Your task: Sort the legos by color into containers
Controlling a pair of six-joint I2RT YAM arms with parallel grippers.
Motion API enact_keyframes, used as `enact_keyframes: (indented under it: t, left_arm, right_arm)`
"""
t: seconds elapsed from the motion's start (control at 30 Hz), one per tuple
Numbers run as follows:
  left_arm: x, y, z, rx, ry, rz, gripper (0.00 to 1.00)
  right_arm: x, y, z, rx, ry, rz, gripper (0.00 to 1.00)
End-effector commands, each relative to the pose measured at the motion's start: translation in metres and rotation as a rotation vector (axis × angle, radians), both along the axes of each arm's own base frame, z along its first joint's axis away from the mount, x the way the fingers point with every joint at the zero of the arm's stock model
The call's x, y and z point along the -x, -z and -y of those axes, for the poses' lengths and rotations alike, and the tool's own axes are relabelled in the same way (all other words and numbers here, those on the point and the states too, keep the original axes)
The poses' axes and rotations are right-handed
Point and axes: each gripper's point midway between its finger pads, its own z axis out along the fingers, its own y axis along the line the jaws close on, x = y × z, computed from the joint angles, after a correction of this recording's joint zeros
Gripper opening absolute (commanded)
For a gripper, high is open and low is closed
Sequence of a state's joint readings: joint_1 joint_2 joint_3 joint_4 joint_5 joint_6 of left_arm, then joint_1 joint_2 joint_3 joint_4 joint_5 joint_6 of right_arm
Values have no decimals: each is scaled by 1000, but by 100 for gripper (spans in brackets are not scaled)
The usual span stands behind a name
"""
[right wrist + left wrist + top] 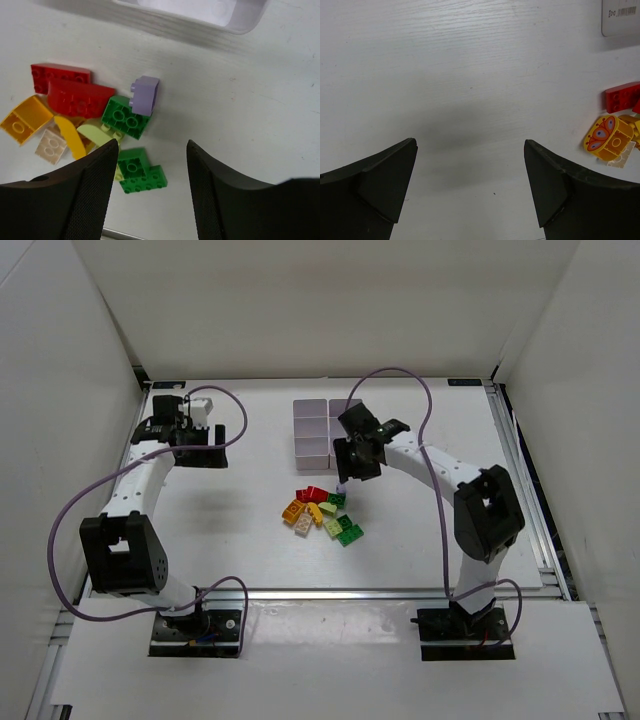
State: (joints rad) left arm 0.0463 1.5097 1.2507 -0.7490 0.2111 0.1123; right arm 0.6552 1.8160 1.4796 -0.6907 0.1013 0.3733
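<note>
**Surface** (230,540): one, white, carrying everything listed here.

**Containers** (312,430): one joined block of translucent white bins, at the far centre of the surface. I count three bins in its left column. The other column is mostly hidden behind my right arm, so I cannot give a full count. I cannot tell what lies inside.

**Legos** (322,512): one loose pile on the surface, just on the near side of the containers. From my right wrist I count:
- two red bricks (80,97), side by side and touching
- one purple brick (145,92), tilted and leaning on one green brick (124,117)
- one further green piece (142,175), at the near edge of the pile; whether it is one brick or two I cannot tell
- two lime pieces (95,134)
- one curved yellow piece (70,140)
- one orange brick (25,117)
- one cream brick (50,147)

**Right tool** (153,150): one, above the far edge of the pile. Its jaws stand partway apart with nothing between them, and they touch no brick.

**Left tool** (470,145): one, with its jaws spread wide and empty, over bare surface at the far left, well apart from the pile. At the right edge of its camera's view are the orange brick, with a butterfly print on one face, and one red brick.
</note>
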Motion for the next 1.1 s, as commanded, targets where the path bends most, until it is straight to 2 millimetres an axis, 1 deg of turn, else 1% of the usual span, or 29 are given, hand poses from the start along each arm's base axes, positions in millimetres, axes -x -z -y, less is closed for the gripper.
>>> enact_keyframes:
  t: [0.0,0.1,0.13,0.2,0.4,0.63,1.0,1.07]
  left_arm:
    - [0,-17,0,-13,-3,56,99]
    - [0,-17,-2,-26,4,63,99]
    - [0,-16,-4,-31,3,61,100]
    - [2,-13,-3,-33,7,52,99]
    - [2,-10,-1,-25,25,44,99]
    - [1,-11,-4,-52,46,52,99]
    - [1,-6,-4,-59,52,41,99]
    - [1,-6,-5,-60,53,42,99]
  right_arm:
    - [-23,-7,-8,-17,69,78,61]
    - [-27,-4,-10,-21,65,95,61]
    - [-27,1,-8,-10,67,96,62]
    - [-31,1,-11,-22,70,110,62]
    - [-35,16,-15,-11,72,111,62]
    - [-33,29,-20,-9,63,92,62]
    - [-30,47,-16,15,61,72,62]
    - [-26,51,-17,13,55,60,61]
